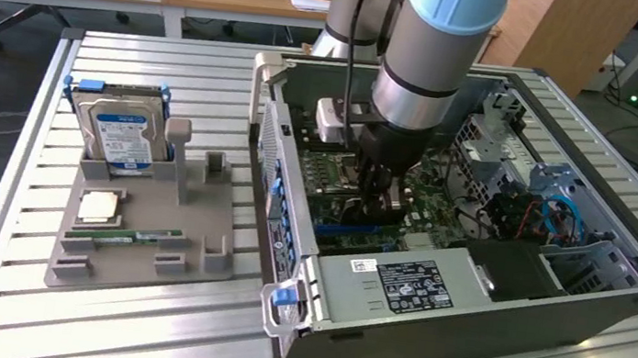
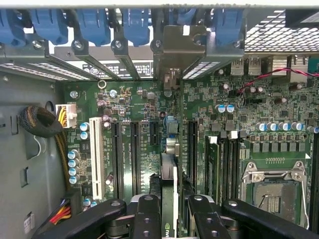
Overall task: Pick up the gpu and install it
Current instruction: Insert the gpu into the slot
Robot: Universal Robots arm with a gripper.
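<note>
Occlusions: in ext view the arm blocks the mid of the PC case. Gripper is down inside it over the motherboard. The gpu there is just a dark sliver under the fingers, can't pick it out.

Wrist view: gripper fingers are partly closed, pinched either side of the gpu. Card is seen edge-on, so faces aren't visible. Its slot-side edge is hidden by the card itself, can't tell if seated. Its metal bracket sits at the case's rear slot row, among the blue latches. Finger bases cut off by frame edge.

Clearances: card runs between black slots. White slot is well apart, CPU socket is off to the other side, cable bundle is by the case wall.

Ext view's left: gray tray w/ hard drive upright and RAM stick flat, apart from the case. Table slats around it.
</note>
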